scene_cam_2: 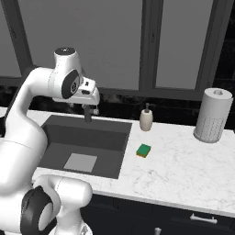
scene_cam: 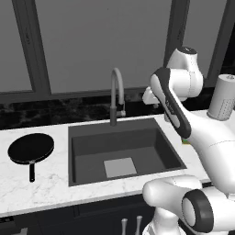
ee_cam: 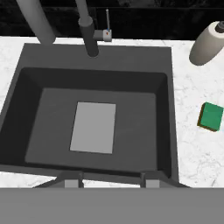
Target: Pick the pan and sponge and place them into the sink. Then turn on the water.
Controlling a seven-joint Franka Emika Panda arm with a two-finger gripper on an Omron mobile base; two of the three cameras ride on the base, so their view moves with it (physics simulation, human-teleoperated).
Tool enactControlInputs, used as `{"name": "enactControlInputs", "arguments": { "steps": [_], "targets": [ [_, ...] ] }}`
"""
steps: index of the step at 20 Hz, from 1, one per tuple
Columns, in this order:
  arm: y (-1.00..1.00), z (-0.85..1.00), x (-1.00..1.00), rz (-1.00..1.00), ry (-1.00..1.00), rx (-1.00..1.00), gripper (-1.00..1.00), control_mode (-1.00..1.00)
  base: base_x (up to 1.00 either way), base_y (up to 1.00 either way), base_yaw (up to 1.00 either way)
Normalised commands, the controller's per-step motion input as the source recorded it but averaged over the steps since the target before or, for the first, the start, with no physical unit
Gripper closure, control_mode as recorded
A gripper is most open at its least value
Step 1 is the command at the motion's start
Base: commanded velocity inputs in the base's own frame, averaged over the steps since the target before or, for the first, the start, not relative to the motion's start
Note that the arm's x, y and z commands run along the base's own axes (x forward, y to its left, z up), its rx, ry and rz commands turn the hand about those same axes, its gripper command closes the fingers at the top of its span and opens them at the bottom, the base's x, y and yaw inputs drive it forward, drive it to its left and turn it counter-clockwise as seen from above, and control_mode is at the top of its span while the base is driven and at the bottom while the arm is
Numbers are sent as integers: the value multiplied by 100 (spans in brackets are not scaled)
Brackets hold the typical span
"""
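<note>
The black pan (scene_cam: 31, 149) lies on the counter left of the sink (scene_cam: 80, 133), its handle toward the front edge. On the counter right of the sink (scene_cam_2: 120, 151) rests the green sponge (scene_cam_2: 144, 150), also seen at the right edge of the hand view as the sponge (ee_cam: 211, 116). My gripper (ee_cam: 111, 180) hangs high over the sink (ee_cam: 170, 109), near the spout of the grey faucet (scene_cam: 117, 92), pointing down. Its jaws stand apart with nothing between them. No water runs from the faucet (ee_cam: 92, 39).
A beige soap dispenser (scene_cam_2: 146, 119) stands behind the sponge by the sink's back right corner. A paper towel roll (scene_cam_2: 212, 117) stands far right on the counter. Dark windows run behind the counter. My arm's elbow arches over the sink's right side.
</note>
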Motion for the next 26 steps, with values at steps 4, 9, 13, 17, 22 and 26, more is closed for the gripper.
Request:
{"name": "enactControlInputs", "arguments": {
  "steps": [4,9,13,17,22,26],
  "targets": [
    [9,-4,-27,1,6,0,-100,-100,0,0,0],
    [81,-42,-32,2,13,-1,-100,-100,0,0,0],
    [100,-34,1,1,12,-1,-100,-100,0,0,0],
    [100,-34,10,0,17,0,-100,-100,0,0,0],
    [100,-33,23,0,20,0,-100,-100,0,0,0],
    [100,-35,22,0,17,-1,-100,-100,0,0,0]
  ]
}}
